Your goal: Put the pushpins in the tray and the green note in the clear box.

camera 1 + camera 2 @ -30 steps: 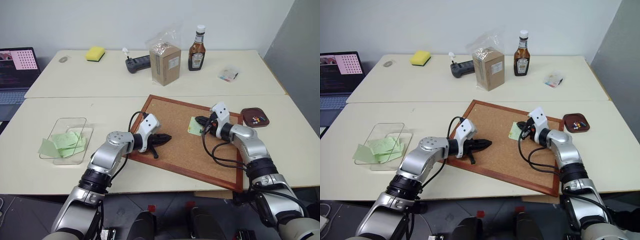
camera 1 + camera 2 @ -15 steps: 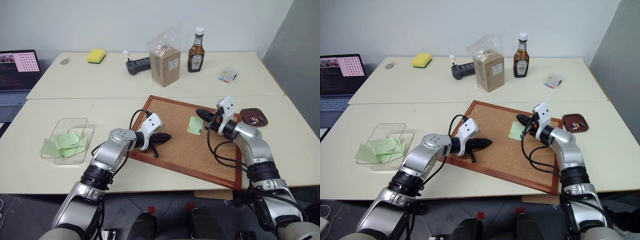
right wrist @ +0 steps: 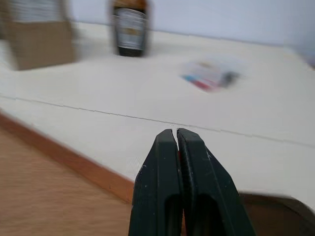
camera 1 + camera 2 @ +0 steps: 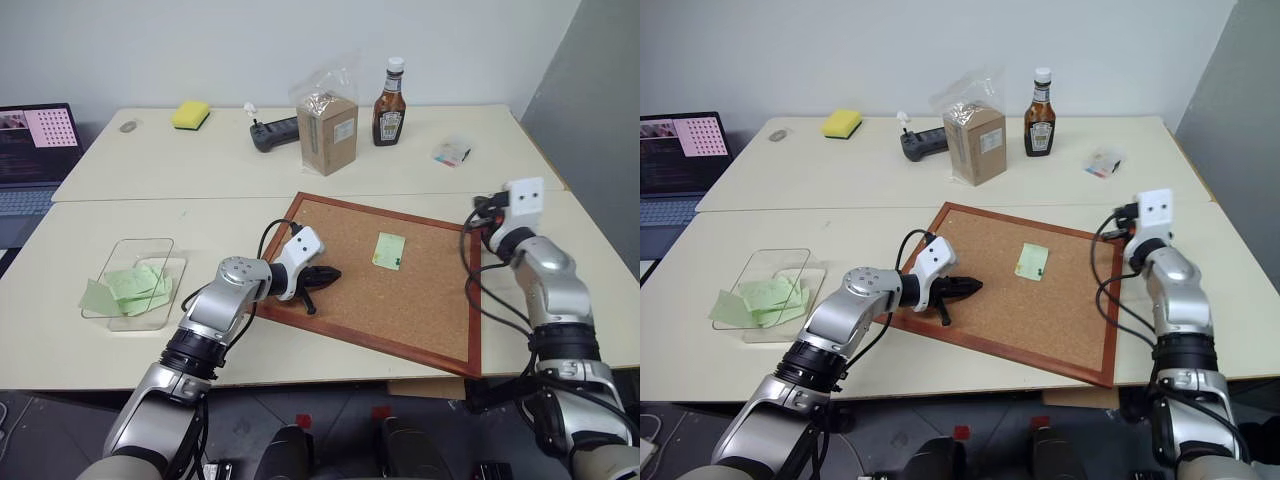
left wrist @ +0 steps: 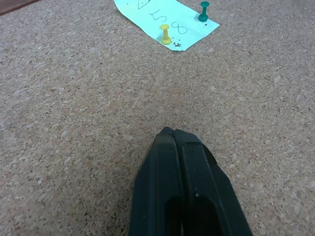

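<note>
Holding the left claw (image 5: pixel 173 130) pressed together, tips resting on the brown cork board with the wooden frame (image 4: pixel 420 300). Ahead of that claw and well apart from it: small pale green paper note (image 5: pixel 183 24), flat on the cork, pinned by two tiny plastic pushpins, one yellow (image 5: pixel 166 34) and one green (image 5: pixel 203 11), both upright near the note's closer edge. Well out to the left of that claw, on the cream bench (image 4: pixel 200 170): transparent shallow plastic box (image 4: pixel 135 243), already holding several similar green slips.

Carrying the right claw (image 3: pixel 176 132) shut too, level, past the board's frame and above the bench. Just below and beside its tips: seemingly the rim of the small dark reddish-brown tray (image 3: pixel 280 216). Impossible to tell of any pin pinched between those fingers.

Judging the task unfinished: two pins in the note, note not yet boxed. Risks from here:
- Opening the right claw off the tray's middle and sending any held pin bouncing onto the bench or over its edge.
- Closing beside a pin head rather than around it, so small a target.
- Pulling a pin at a slant and tearing or dragging the paper.
- Lifting the note with one pin in place and ripping the corner.
- Scraping the left tips across the cork and creasing the slip.
</note>
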Robot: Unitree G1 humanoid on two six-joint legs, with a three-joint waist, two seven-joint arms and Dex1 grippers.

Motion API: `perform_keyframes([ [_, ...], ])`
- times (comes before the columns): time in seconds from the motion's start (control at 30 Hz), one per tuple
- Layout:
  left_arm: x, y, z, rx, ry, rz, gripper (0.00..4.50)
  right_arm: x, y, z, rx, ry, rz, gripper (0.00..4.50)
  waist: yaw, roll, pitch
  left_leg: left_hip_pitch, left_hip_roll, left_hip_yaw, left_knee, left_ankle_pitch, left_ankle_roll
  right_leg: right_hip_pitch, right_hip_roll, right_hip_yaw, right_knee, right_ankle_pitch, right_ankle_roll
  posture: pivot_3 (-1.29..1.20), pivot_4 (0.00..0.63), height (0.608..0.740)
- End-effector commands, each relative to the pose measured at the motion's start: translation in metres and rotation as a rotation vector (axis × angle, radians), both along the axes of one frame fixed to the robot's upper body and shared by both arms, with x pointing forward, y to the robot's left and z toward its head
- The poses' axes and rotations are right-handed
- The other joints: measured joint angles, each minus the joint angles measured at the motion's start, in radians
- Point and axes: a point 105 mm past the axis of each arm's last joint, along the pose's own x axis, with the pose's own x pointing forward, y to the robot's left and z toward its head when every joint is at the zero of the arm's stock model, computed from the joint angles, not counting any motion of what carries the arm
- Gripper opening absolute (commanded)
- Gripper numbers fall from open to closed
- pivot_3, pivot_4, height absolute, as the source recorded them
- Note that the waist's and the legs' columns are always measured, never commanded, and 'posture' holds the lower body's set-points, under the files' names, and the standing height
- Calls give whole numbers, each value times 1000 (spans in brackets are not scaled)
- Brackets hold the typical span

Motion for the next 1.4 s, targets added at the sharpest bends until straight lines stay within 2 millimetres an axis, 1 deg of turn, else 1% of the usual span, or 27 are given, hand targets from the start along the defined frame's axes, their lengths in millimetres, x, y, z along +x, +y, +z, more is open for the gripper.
perform_keyframes([
  [0.03,-3,13,-22,73,73,39,0,6,-24,8,44,4,-108,5,-1,0,0,0,0,0,0,0,0,0,0,0,0,0,0,0,150,740],
  [0.17,-4,13,-21,77,59,28,0,12,-27,-4,107,59,-120,5,-2,0,0,0,0,1,0,0,0,0,0,1,0,0,0,0,150,740],
  [0.27,-4,14,-21,75,59,31,0,15,-28,-12,116,96,-124,5,-4,0,0,0,0,1,0,0,0,0,0,1,0,0,0,0,150,740],
  [0.3,-5,14,-21,75,59,33,0,16,-28,-13,115,102,-124,362,-5,0,0,0,0,1,-1,0,0,0,0,1,-1,0,0,0,150,740],
  [0.4,-5,16,-20,77,58,37,0,18,-30,-16,103,115,-134,672,-9,0,0,0,0,1,-1,0,0,0,0,1,-1,0,0,0,150,740],
  [0.43,-5,17,-20,77,58,39,0,18,-30,-16,100,117,-131,1011,-10,0,0,0,0,1,-1,0,0,0,0,1,-1,0,0,0,150,740],
  [0.47,-5,17,-20,78,58,40,0,18,-31,-17,93,121,-131,1104,-11,0,0,0,0,1,-1,0,0,0,0,1,-1,0,0,0,150,740],
  [0.57,-6,18,-20,79,57,42,0,19,-31,-18,91,123,-129,1814,-14,0,0,0,0,1,-2,0,0,0,0,1,-1,0,0,0,150,740],
  [0.63,-6,19,-20,81,56,43,0,19,-30,-17,86,117,-128,2148,-15,0,0,0,0,1,-2,0,0,0,0,1,-1,0,0,0,150,740],
  [0.73,-5,19,-20,82,54,44,0,19,-30,-12,73,92,-123,2683,-16,0,0,0,0,1,-2,0,0,0,0,1,-1,0,0,0,150,740],
  [0.77,-5,19,-20,81,53,44,0,19,-30,-9,74,81,-119,2945,-16,0,0,0,0,1,-2,0,0,0,0,1,-1,0,0,0,150,740],
  [0.8,-4,18,-20,81,52,44,0,18,-31,-6,74,72,-119,3069,-16,0,0,0,0,1,-2,0,0,0,0,1,-1,0,0,0,150,740],
  [0.83,-4,18,-19,80,52,43,0,18,-30,-2,75,54,-113,3330,-16,0,0,0,0,1,-2,0,0,0,0,1,-1,0,0,0,150,740],
  [0.87,-4,18,-19,80,51,42,0,17,-29,3,75,35,-104,3459,-16,0,0,0,0,1,-2,0,0,0,0,1,-1,0,0,0,150,740],
  [0.9,-4,18,-19,80,51,42,0,17,-28,6,75,22,-95,3713,-16,0,0,0,0,1,-2,0,0,0,0,1,-1,0,0,0,150,740],
  [1.0,-3,18,-19,80,51,41,0,13,-17,18,90,-23,-24,4304,-16,0,0,0,0,1,-2,0,0,0,0,1,-1,0,0,0,150,740],
  [1.03,-3,18,-19,80,51,41,0,12,-12,21,86,-34,8,4429,-16,0,0,0,0,1,-2,0,0,0,0,1,-1,0,0,0,150,740],
  [1.07,-3,17,-19,80,51,40,0,9,-5,23,87,-41,61,4429,-16,0,0,0,0,0,-2,0,0,0,0,1,-1,0,0,0,150,740],
  [1.13,-3,17,-19,79,52,39,0,2,12,20,9,-26,184,4429,-14,0,0,0,0,0,-2,0,0,0,0,1,-1,0,0,0,150,740],
  [1.2,-4,17,-20,80,58,33,0,-12,36,12,-44,-6,378,4429,-14,0,0,-1,0,0,-2,0,0,0,0,0,-2,0,0,0,150,740],
  [1.23,-4,17,-20,81,61,31,0,-22,50,10,-46,-2,490,4429,-14,0,0,-1,0,0,-2,0,0,0,0,0,-2,0,0,0,150,740],
  [1.3,-4,17,-21,82,62,29,0,-40,70,8,-27,12,668,4429,-14,0,0,-1,0,0,-2,0,0,0,0,0,-2,0,0,0,150,740],
  [1.4,-3,18,-19,84,61,29,0,-57,89,1,-29,41,823,4429,-16,0,0,0,0,0,-2,0,0,0,0,0,-2,0,1,0,150,740],
])
